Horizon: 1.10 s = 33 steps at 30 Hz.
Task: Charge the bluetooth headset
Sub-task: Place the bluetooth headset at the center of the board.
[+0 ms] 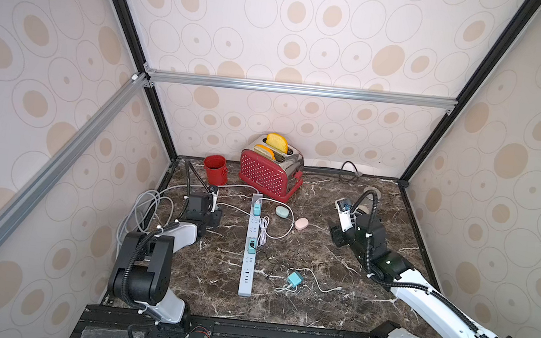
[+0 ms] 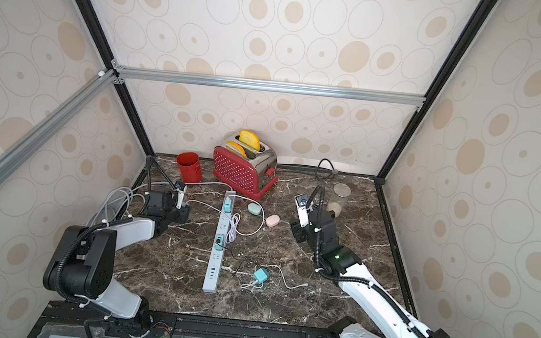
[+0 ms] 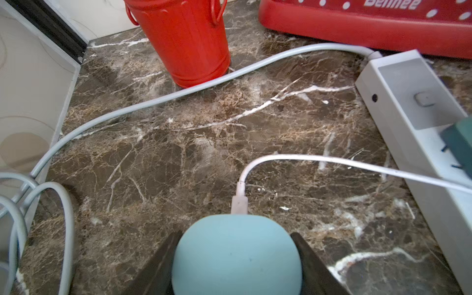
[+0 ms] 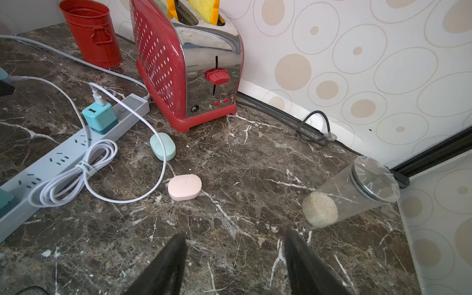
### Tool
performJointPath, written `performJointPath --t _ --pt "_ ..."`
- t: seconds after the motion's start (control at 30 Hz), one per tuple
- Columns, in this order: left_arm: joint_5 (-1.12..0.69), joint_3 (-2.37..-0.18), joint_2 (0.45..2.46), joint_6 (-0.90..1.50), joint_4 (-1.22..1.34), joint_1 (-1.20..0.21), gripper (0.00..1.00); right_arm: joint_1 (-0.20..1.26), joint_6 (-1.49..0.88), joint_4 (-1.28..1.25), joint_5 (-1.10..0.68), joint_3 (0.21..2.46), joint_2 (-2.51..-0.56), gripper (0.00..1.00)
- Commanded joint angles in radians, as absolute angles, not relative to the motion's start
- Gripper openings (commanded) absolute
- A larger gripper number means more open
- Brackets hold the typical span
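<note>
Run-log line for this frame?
left gripper: shut on blue headset case | white cable: plugged into case | right gripper: open, empty, over table | pink case: on table

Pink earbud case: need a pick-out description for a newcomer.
Find the red toaster at the back of the marble table. In front of it, right of the grey power strip, lie two oval cases. The pink case is farther from the toaster; the mint green case sits nearer.
</note>
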State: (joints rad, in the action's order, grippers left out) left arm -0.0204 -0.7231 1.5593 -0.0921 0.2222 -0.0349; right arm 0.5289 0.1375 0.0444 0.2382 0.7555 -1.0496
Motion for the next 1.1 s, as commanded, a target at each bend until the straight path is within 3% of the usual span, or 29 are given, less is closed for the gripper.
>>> performJointPath --t 0.0,0.4,0.6,0.73,1.07 --pt "0.046 -0.768 1.574 -0.066 0.159 -0.052 0.4 0.521 0.111 0.026 0.229 0.774 -1.06 0.64" --pt "0.127 -0.896 1.679 -0.092 -0.067 -0.11 0.52 0.508 0.104 0.007 0.223 0.755 -1.034 0.64" --pt "0.107 -0.922 1.699 -0.073 -0.093 -0.108 0.78 0.503 0.087 0.041 0.217 0.761 -1.026 0.64" --pt "0.083 -0.927 1.698 -0.065 -0.096 -0.101 0.85 0.495 0.084 0.066 0.212 0.769 -1.014 0.65" --pt "0.121 -0.908 1.309 0.042 -0.152 -0.128 0.86 0.462 -0.031 0.257 0.047 0.8 -1.029 0.64"
